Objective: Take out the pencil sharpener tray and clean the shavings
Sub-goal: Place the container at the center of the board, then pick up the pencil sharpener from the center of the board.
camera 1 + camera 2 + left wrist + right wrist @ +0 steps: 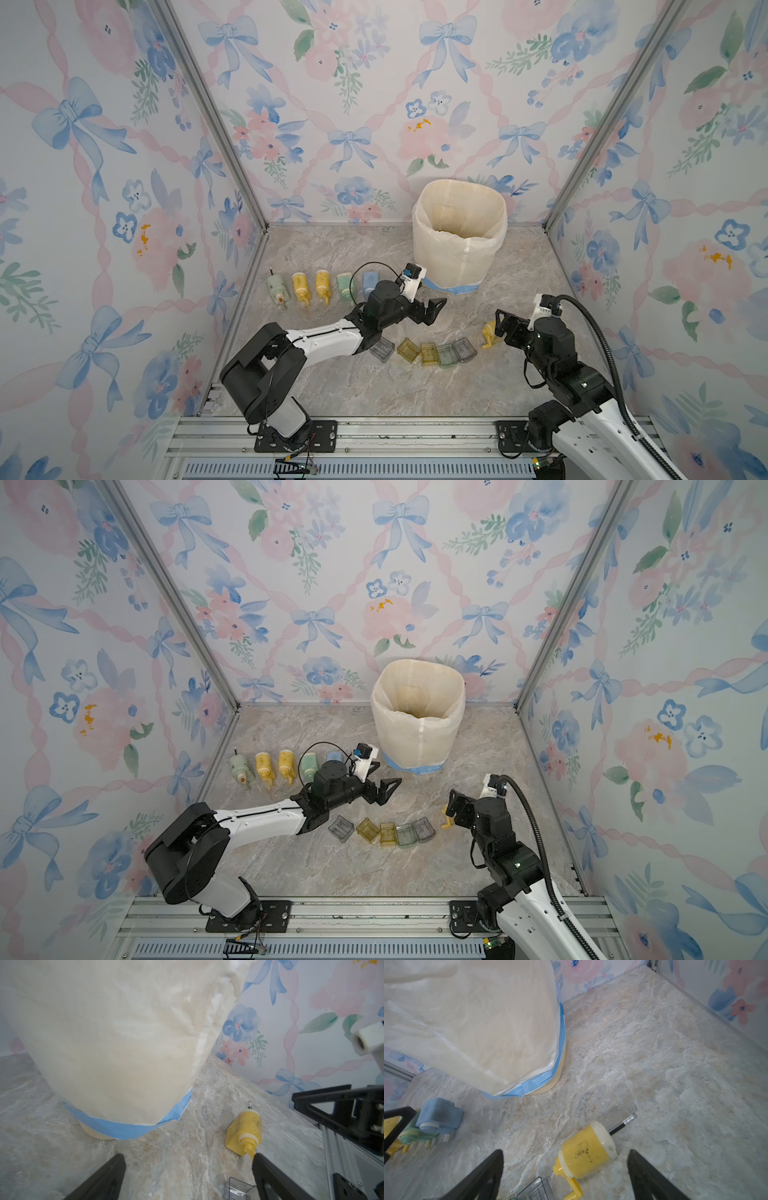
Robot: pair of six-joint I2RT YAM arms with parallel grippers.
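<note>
Your right end effector (564,1154) is hovering with its jaws spread wide well above the yellow pencil sharpener (585,1155), gripping nothing. That sharpener is lying on the table (675,1084) with a pencil (623,1124) sticking out of it. Your left end effector (187,1167) is standing wide and empty too, pointing toward the lined bin (457,257). Five clear trays (430,354) are sitting in a row just beside that sharpener. Five more sharpeners (323,286) are lined up on the left arm's side.
</note>
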